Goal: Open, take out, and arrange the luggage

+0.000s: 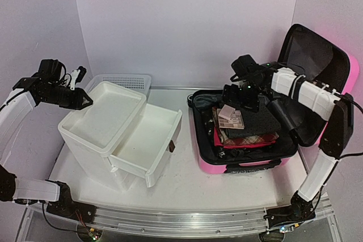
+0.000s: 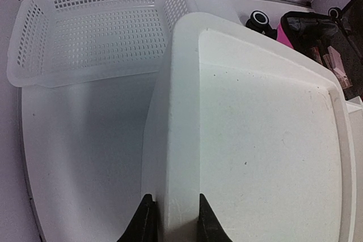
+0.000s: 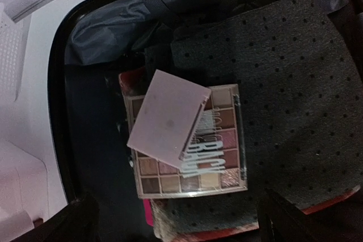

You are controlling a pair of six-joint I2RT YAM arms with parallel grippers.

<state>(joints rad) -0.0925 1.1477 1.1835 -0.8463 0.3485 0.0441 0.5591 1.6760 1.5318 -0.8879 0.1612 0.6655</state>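
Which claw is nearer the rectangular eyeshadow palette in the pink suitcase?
Right. The right claw hovers open above the rectangular eyeshadow palette; the left claw grips the white plastic drawer unit, far left.

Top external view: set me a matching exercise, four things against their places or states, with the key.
Things:
1. glossy pink hard-shell suitcase
2. white plastic drawer unit
3. white mesh plastic basket
4. flat eyeshadow palette

Places or states:
A. empty, at the back left
B. lying on folded clothes
C. lid raised
D. drawer pulled out

Pairs: 1-C, 2-D, 3-A, 4-B.
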